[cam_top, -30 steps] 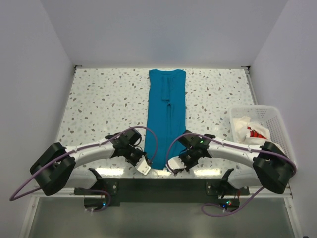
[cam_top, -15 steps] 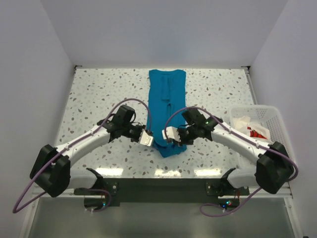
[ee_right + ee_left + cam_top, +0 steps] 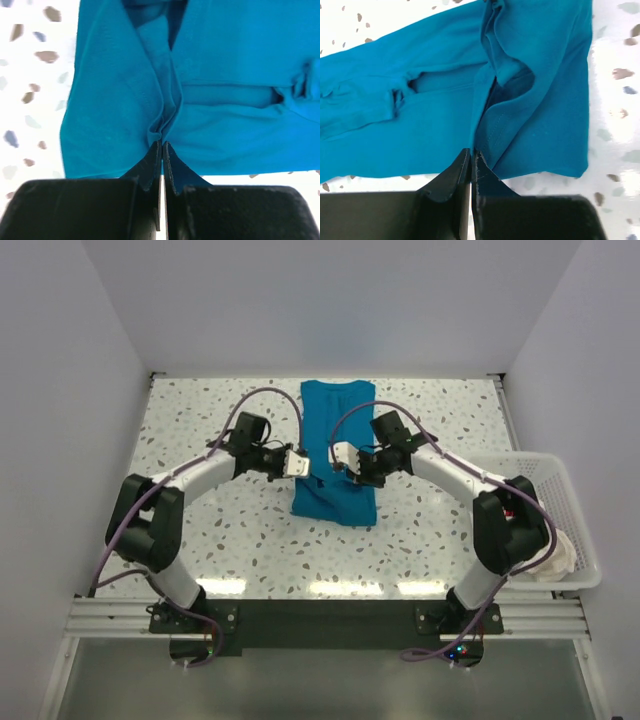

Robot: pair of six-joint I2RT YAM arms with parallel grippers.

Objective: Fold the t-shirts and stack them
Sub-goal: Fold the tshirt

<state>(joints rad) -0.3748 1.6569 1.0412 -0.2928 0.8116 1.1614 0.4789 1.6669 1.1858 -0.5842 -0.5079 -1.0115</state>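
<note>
The teal-blue t-shirt (image 3: 336, 455) lies lengthwise in the middle of the table, its near end doubled back over the rest. My left gripper (image 3: 303, 466) is shut on the shirt's hem at its left side; in the left wrist view the hem (image 3: 492, 131) runs into the closed left gripper (image 3: 471, 152). My right gripper (image 3: 338, 458) is shut on a bunched pinch of the same shirt (image 3: 165, 107), with the jaws of the right gripper (image 3: 162, 145) pressed together. The white t-shirt with red marks (image 3: 512, 506) is mostly hidden behind my right arm, in the basket.
A white mesh basket (image 3: 565, 502) stands at the table's right edge. The speckled tabletop (image 3: 200, 440) runs to white walls at the back and sides. Both arms reach across the middle of the table.
Both grippers have carried the shirt's near hem away from the front edge toward the back, doubling the shirt over itself. The arms are now stretched far out.
</note>
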